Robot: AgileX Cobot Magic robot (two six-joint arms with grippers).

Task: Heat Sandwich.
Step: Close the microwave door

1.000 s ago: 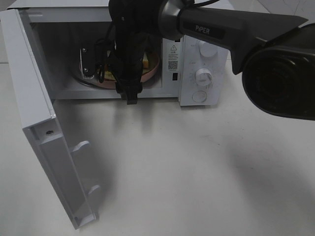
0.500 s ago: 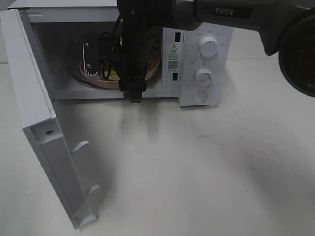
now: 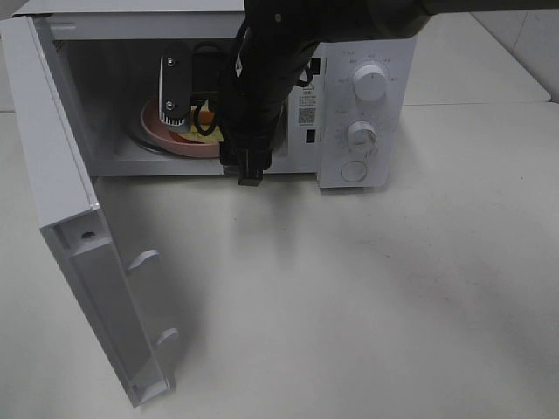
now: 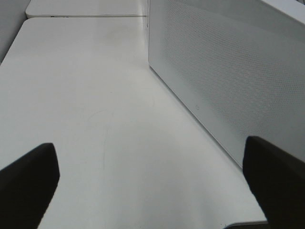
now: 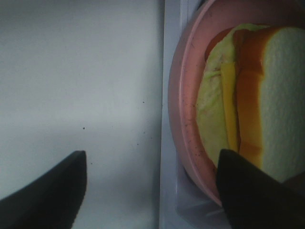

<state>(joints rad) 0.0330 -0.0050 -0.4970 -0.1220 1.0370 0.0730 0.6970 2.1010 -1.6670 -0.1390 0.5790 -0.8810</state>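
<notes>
The sandwich (image 3: 203, 118) lies on a round pink plate (image 3: 157, 131) inside the open microwave (image 3: 362, 113). My right arm (image 3: 253, 105) reaches into the cavity from above and hides most of the plate. In the right wrist view the sandwich (image 5: 281, 95) shows white bread, orange crust and yellow filling. The plate's rim (image 5: 183, 95) runs between the spread fingers of my right gripper (image 5: 151, 157), which is open and grips nothing. My left gripper (image 4: 150, 145) is open over bare table, beside a white perforated microwave panel (image 4: 224, 71).
The microwave door (image 3: 87, 262) swings out to the front left, with two latch hooks on its edge. Two dials and a round button (image 3: 354, 170) sit on the control panel at the right. White table (image 3: 349, 305) spreads in front.
My right arm has shifted to the right inside the cavity and its upper link has left the top of the view. More of the plate's left side shows, and the right jaws have spread wider.
</notes>
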